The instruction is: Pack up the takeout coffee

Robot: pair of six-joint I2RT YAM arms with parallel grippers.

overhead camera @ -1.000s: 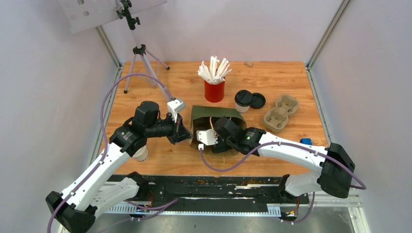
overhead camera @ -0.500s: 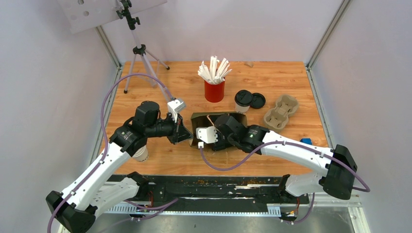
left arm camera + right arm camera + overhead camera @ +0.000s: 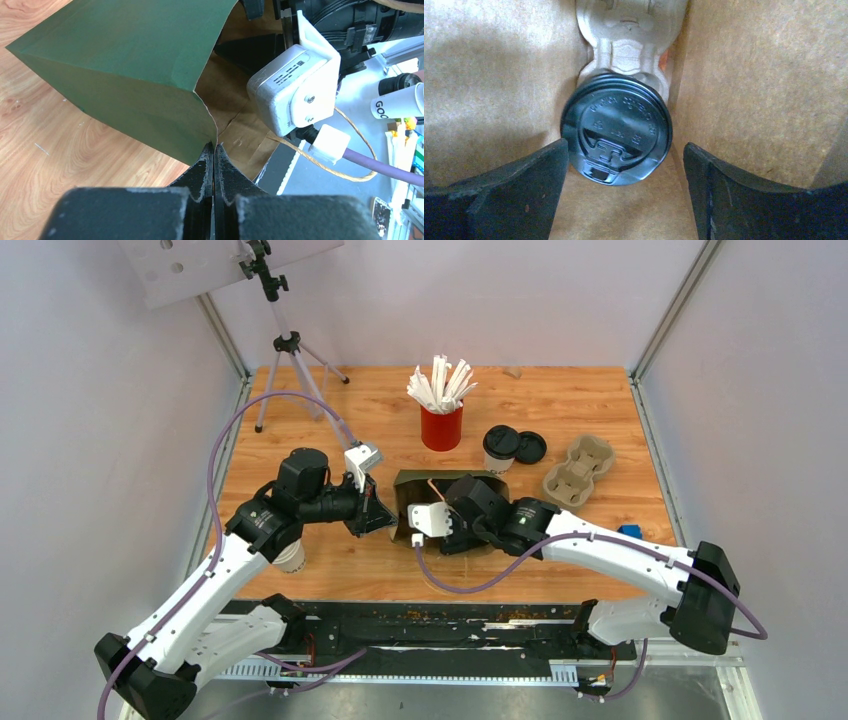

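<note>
Takeout coffee [image 3: 616, 130]: inside green paper bag [image 3: 125, 60], frame centre, lidded end facing lens, long axis running into the bag. Right gripper [image 3: 626, 152] spread, flanking it; left gripper [image 3: 214, 155] clamps the bag's rim. Wooden tabletop [image 3: 580, 400], white walls [image 3: 500, 290].

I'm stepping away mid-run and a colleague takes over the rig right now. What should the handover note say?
Left gripper: shut on the mouth edge of the green bag, holding it open.
Right gripper: open, inside the bag, one finger on each side of the lidded coffee cup.
Done: the cup is in the bag, at the near end of a pulp carrier.
Left: withdraw the right arm and release the bag. A second lidded cup on the table may need packing.
</note>
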